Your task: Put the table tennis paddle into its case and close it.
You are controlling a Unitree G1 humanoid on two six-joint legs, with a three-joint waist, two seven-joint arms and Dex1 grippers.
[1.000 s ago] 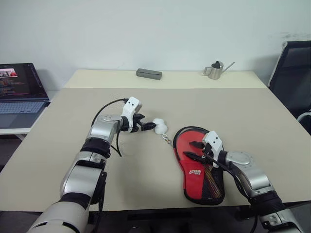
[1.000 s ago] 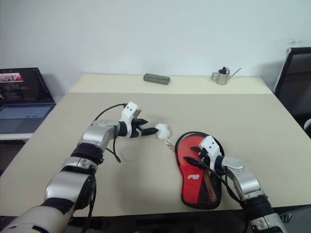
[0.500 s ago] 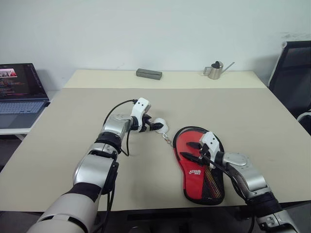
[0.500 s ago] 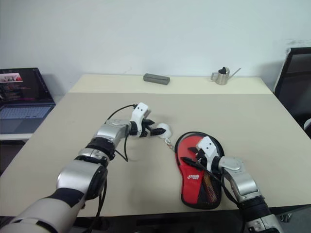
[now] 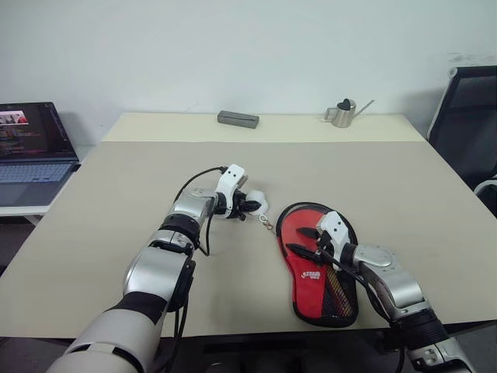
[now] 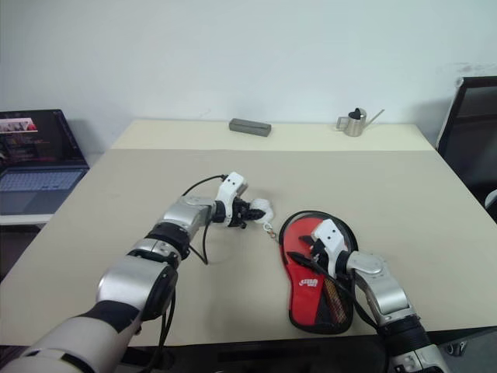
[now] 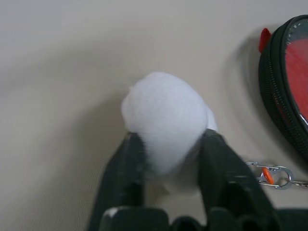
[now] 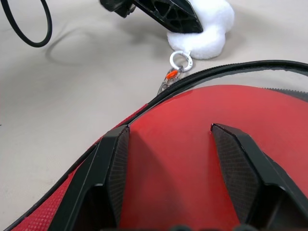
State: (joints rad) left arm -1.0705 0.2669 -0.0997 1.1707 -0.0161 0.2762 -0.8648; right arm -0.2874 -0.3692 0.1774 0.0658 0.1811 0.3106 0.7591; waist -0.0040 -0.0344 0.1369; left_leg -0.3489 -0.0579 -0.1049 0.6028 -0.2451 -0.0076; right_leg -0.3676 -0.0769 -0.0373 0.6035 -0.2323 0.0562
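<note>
Since a second ago your left gripper (image 7: 166, 159) has closed onto the white charm (image 7: 163, 122) left of the case (image 5: 322, 268), which your spread right gripper (image 8: 171, 159) pins; pull askew and the zipper may jam.

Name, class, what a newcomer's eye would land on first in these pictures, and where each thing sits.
The red and black case lies near the table's front edge, and the right gripper rests open on its red panel. Just to its left, the left gripper pinches the fluffy white charm hooked to the case's zipper. A small metal watering can stands at the far edge.
</note>
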